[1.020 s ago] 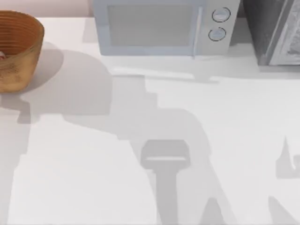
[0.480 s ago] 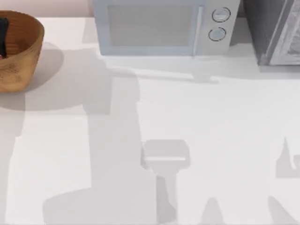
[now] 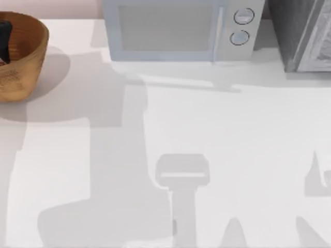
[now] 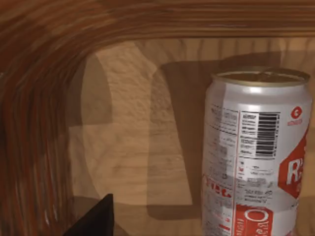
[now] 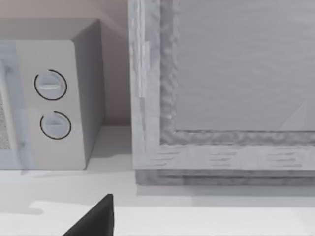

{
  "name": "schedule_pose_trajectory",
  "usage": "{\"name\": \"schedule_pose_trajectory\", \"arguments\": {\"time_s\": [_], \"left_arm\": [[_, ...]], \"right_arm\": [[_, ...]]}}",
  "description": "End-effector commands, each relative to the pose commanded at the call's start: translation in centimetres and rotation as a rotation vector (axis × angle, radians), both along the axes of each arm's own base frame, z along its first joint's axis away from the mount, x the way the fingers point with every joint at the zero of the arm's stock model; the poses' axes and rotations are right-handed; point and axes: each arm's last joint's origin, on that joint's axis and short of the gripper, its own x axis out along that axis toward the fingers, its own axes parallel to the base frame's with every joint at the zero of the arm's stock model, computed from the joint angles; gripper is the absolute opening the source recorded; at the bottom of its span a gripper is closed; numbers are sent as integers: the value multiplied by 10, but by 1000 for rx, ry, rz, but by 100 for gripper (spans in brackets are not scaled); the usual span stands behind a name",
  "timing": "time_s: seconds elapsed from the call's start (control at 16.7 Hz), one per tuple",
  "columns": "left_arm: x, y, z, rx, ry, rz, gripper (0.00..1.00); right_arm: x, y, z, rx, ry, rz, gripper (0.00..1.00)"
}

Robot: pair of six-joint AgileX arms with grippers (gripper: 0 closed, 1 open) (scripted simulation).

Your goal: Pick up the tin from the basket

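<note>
At the table's far left corner sits the basket (image 3: 20, 57), and a dark bit of the left gripper (image 3: 4, 41) dips inside it; whether its fingers are spread or pressed together I cannot tell. The tin (image 4: 256, 152) lies on its side on the basket's ribbed floor, near the curved wall, untouched. Further right stand the microwave (image 3: 178, 31) and a grey cabinet (image 3: 302, 33), which the right arm's wrist camera faces.

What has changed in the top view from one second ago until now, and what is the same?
One second ago no arm showed at the basket, and a bit of the tin showed inside at the left edge. By half a second ago the left hand had come down into the basket, covering that spot, and it has barely shifted since. Its shadow on the table moved leftward. Nothing is gripped yet. The basket, the microwave and the right arm's shadow stayed.
</note>
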Motion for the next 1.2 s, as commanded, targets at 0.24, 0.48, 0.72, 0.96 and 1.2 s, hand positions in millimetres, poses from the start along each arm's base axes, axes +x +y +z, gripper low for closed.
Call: {"name": "schedule_pose_trajectory", "arguments": {"time_s": [0.24,0.48,0.72,0.96,1.2], "left_arm": [[2,0,-5,0,1,1,100],[7,-2,-24,0,1,0,100],[8,-5,-47,0,2,0,100],[7,-7,-59,0,1,0,100],[7,-7,-59,0,1,0,92]], "right_arm": [[0,0,0,0,0,0,100],[0,0,0,0,0,0,100],[0,0,0,0,0,0,100],[0,0,0,0,0,0,100],[0,0,0,0,0,0,100]]}}
